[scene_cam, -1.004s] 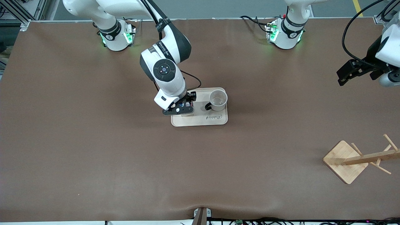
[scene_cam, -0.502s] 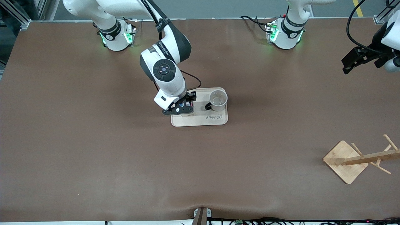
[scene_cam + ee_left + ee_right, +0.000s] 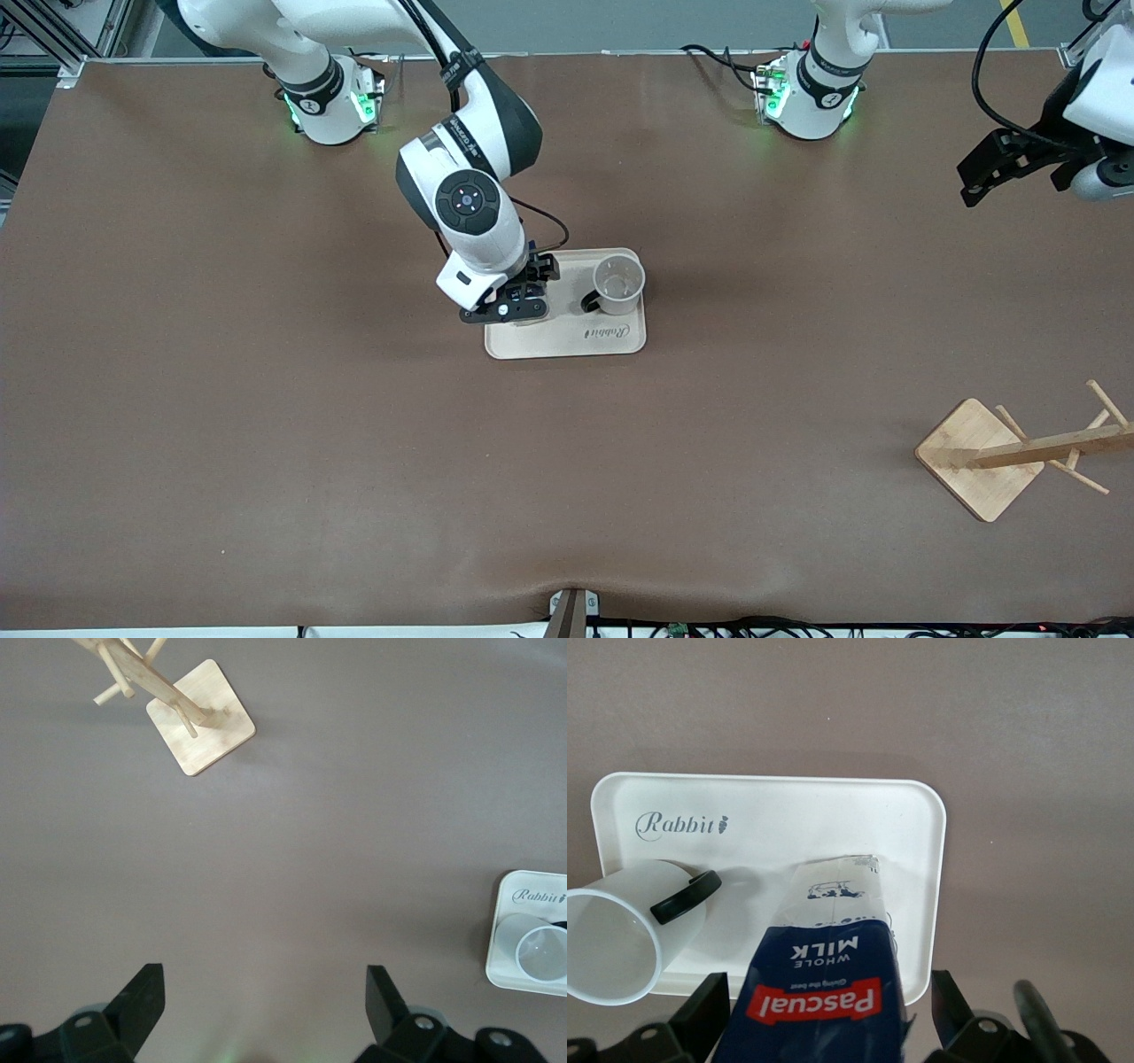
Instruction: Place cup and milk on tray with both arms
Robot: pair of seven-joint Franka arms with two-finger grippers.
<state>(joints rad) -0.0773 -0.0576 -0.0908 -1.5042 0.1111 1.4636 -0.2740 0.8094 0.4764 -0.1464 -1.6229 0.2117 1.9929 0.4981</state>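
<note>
The milk [image 3: 824, 979], a dark-blue carton with a red label, stands upright on the cream tray [image 3: 788, 815] at its end toward the right arm. My right gripper [image 3: 828, 985] is open, a finger on each side of the carton's top; in the front view the gripper [image 3: 518, 297] hides most of the carton. The cup [image 3: 618, 285], white with a black handle, stands on the tray [image 3: 567, 346] beside the milk and also shows in the right wrist view [image 3: 611, 943]. My left gripper [image 3: 983, 177] is open and empty, in the air over the left arm's end of the table.
A wooden rack with pegs on a square base [image 3: 979, 456] stands at the left arm's end, nearer to the front camera; it also shows in the left wrist view [image 3: 199, 718]. The brown table mat [image 3: 266, 443] surrounds the tray.
My left gripper has drawn back toward the robots' bases. My right gripper has stayed at the milk on the tray, with only a slight shift.
</note>
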